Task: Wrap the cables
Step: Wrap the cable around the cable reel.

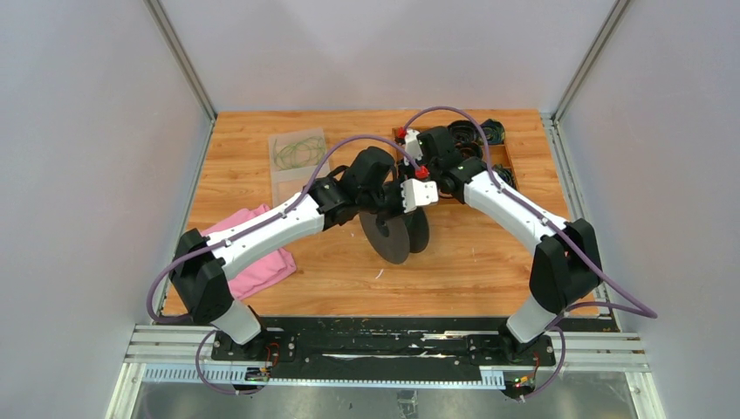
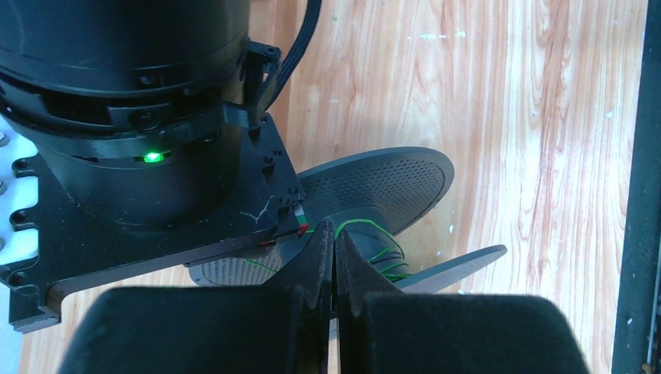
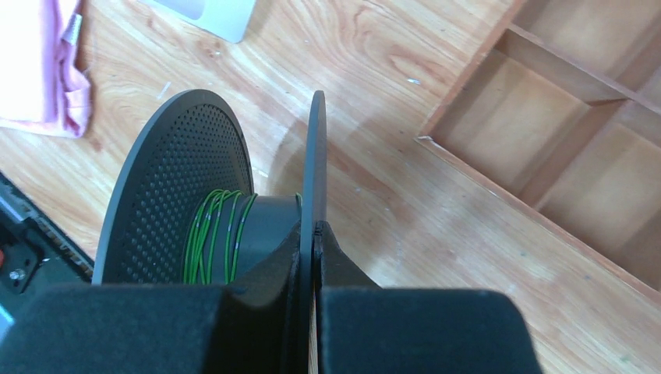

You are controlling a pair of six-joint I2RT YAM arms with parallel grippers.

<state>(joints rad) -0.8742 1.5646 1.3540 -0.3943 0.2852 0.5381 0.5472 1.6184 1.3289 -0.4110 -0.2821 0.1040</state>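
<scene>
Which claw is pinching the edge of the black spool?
The right claw, shut on the rim of the black spool. The left claw seems to pinch the thin green cable instead.

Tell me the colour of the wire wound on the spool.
Green wire, clearest in right wrist view.

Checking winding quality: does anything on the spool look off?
Yes: the cables sit bunched against one flange of the spool, leaving the rest of the hub bare; some turns cross loosely.
</scene>
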